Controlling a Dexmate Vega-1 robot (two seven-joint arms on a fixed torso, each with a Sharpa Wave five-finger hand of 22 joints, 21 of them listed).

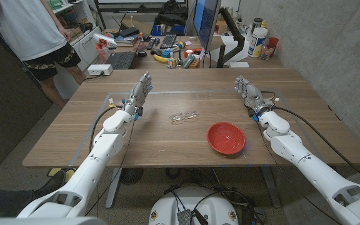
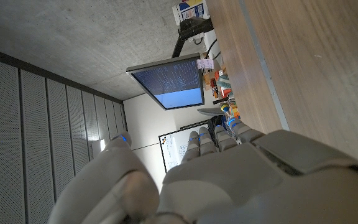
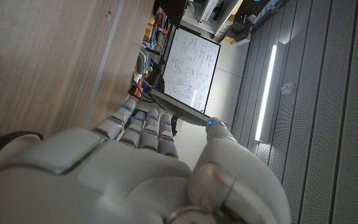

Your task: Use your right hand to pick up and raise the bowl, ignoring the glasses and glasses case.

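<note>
Both arms are clad in smooth, rounded white shells, with a black cable running along the outside of each forearm toward the wrist. The left hand (image 1: 139, 91) and right hand (image 1: 249, 92) are built of grey, segmented metallic fingers with small blue spots along them, joined to the white forearms by dark wrist sections. Seen close in the wrist views, the palm of the left hand (image 2: 241, 180) and of the right hand (image 3: 123, 174) is a pale grey, matte, softly rounded casing with panel seams, and the fingers (image 3: 143, 124) show blue lights at their segments.
</note>
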